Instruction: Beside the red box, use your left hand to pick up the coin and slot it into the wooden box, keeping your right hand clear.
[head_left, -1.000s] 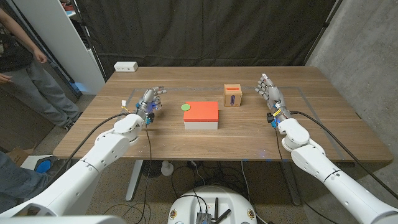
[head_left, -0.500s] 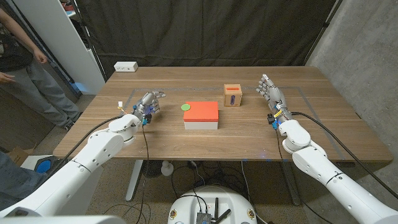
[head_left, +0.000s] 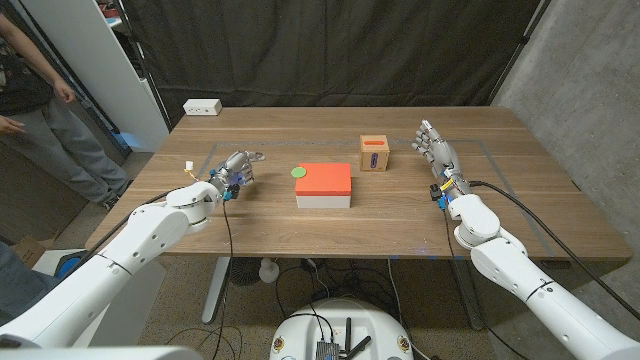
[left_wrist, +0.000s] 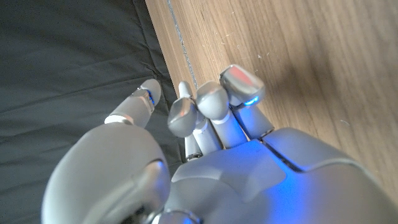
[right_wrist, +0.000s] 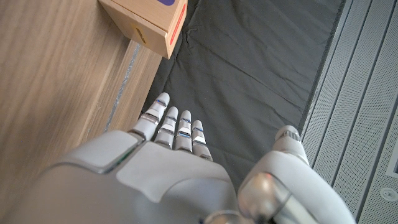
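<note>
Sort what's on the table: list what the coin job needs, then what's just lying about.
Job:
coin, green, on the red box
wooden box
left hand, holding nothing
right hand, to stay clear

Lying about:
white block at the table's far left corner

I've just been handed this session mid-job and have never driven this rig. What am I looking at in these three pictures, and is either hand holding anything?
It is a two-armed robot at a wooden table. The wide picture looks down from its head; the other two come from cameras on each wrist, looking along the palm of that hand.

On the table: a red box in the middle, a green coin on its far-left corner, and beyond them a small wooden box with a slot on top.

The left hand sits left of the coin, fingers partly curled, holding nothing. The right hand stands open, right of the wooden box, also holding nothing.
</note>
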